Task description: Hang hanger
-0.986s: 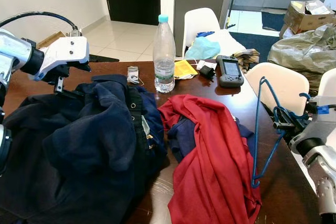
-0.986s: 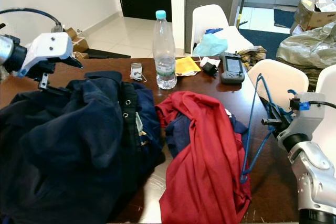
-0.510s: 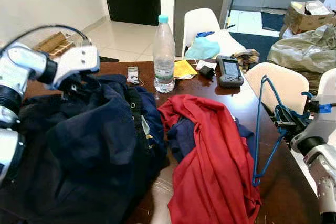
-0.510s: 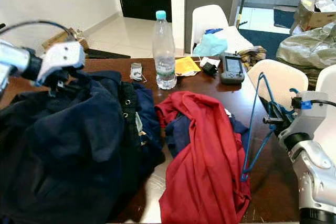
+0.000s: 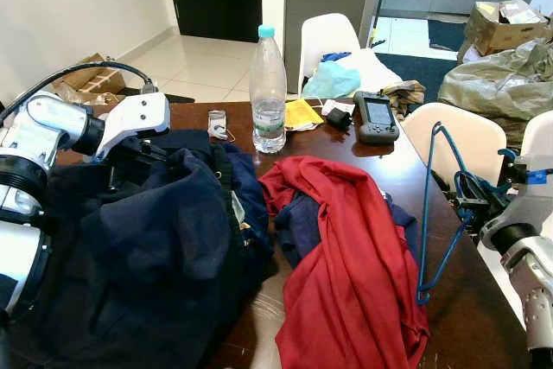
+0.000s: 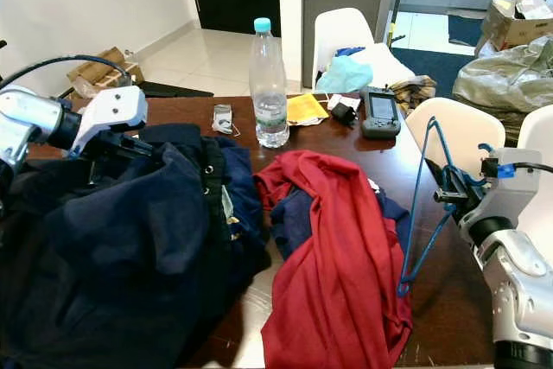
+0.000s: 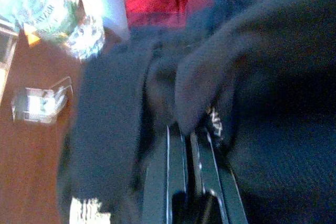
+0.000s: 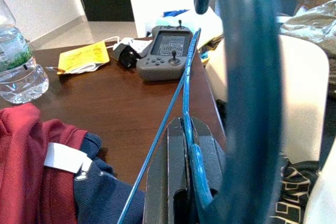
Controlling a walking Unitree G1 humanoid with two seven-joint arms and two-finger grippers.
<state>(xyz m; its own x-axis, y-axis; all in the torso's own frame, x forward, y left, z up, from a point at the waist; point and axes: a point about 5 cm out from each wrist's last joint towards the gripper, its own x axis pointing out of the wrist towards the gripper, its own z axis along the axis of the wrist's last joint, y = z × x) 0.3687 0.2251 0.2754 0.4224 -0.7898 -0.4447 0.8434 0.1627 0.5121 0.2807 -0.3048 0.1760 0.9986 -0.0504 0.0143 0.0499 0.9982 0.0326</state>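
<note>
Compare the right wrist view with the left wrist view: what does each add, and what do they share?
Right wrist view: the blue hanger clamped in the right gripper, jaws shut on its wire, plus a grey handheld device, a yellow paper and a white chair. Left wrist view: the left gripper, jaws closed on a fold of the navy garment, and a small clear packet on the brown table. Shared: the water bottle, the red garment and that table.
</note>
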